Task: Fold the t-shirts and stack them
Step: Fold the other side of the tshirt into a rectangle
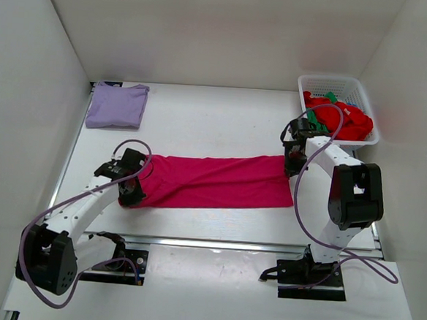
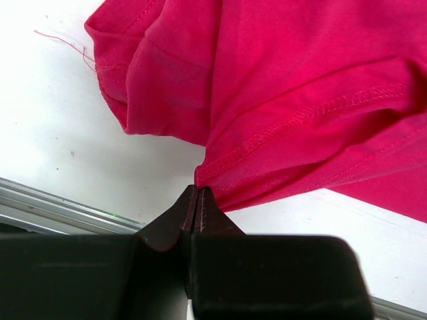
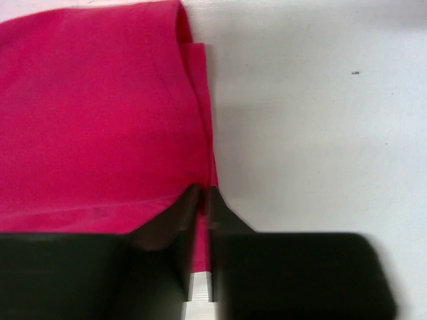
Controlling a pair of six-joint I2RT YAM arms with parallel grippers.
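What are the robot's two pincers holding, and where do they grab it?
Both hold the pink t-shirt: the left pincer pinches a stitched hem at one end, the right pincer the edge at the other end.

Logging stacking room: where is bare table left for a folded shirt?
Bare: back strip between the folded pale lavender shirt and white plastic lattice basket; near strip between the long magenta-pink shirt and metal rail. Crowded: the middle, spanned by that shirt.
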